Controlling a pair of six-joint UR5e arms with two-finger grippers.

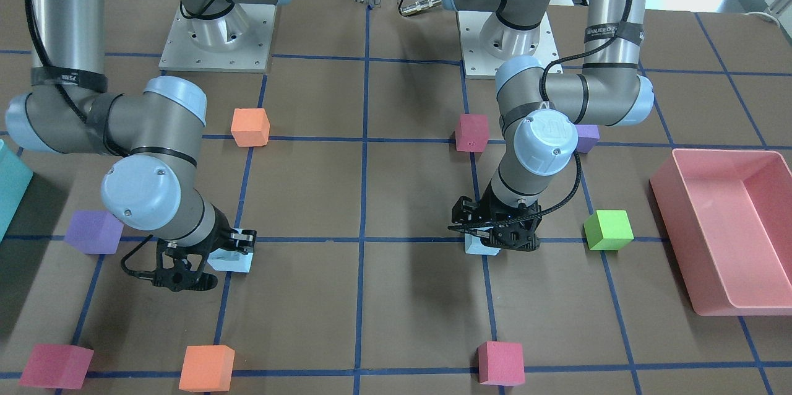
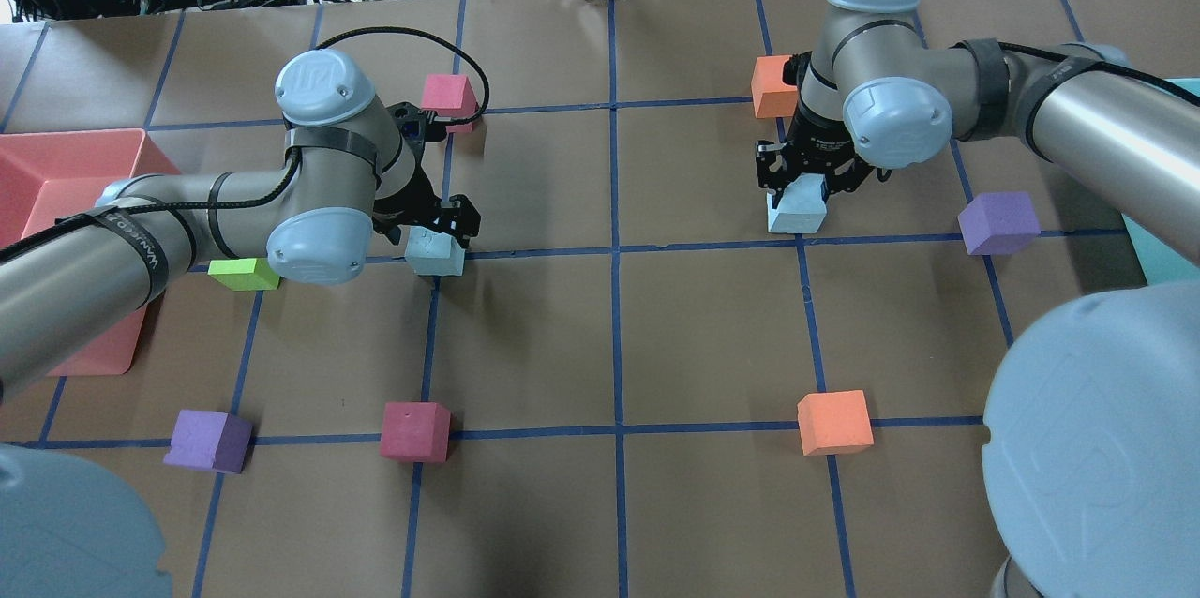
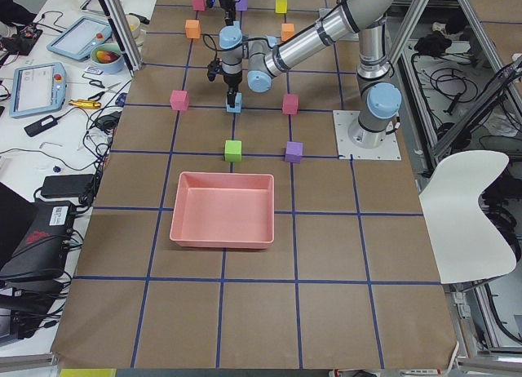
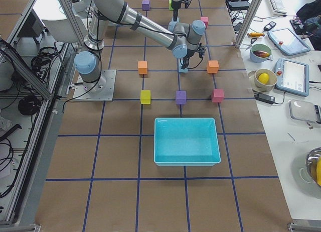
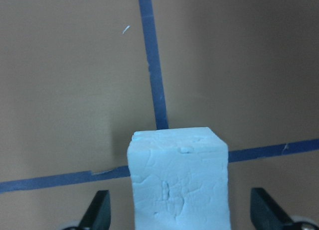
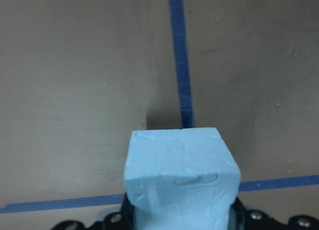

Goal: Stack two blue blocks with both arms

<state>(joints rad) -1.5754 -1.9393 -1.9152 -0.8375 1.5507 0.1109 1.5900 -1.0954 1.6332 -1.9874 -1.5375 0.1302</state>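
Observation:
Two pale blue blocks lie on the brown table. One blue block (image 2: 436, 253) (image 5: 178, 180) sits on a tape crossing. My left gripper (image 2: 429, 228) (image 1: 495, 235) is low over it and open, with its fingers (image 5: 98, 210) on either side and a gap to each face. The other blue block (image 2: 797, 209) (image 6: 182, 175) (image 1: 232, 259) is under my right gripper (image 2: 804, 178) (image 1: 198, 262). In the right wrist view the black jaws sit tight against its sides, shut on it. It is at table level, beside a tape line.
A pink bin (image 1: 724, 228) stands on my far left and a teal bin (image 1: 12, 187) on my far right. A green cube (image 1: 609, 230), purple cubes (image 1: 94, 231) (image 2: 998, 221), orange cubes (image 1: 250, 127) (image 2: 834, 422) and red cubes (image 1: 472, 132) (image 2: 414, 430) are scattered around.

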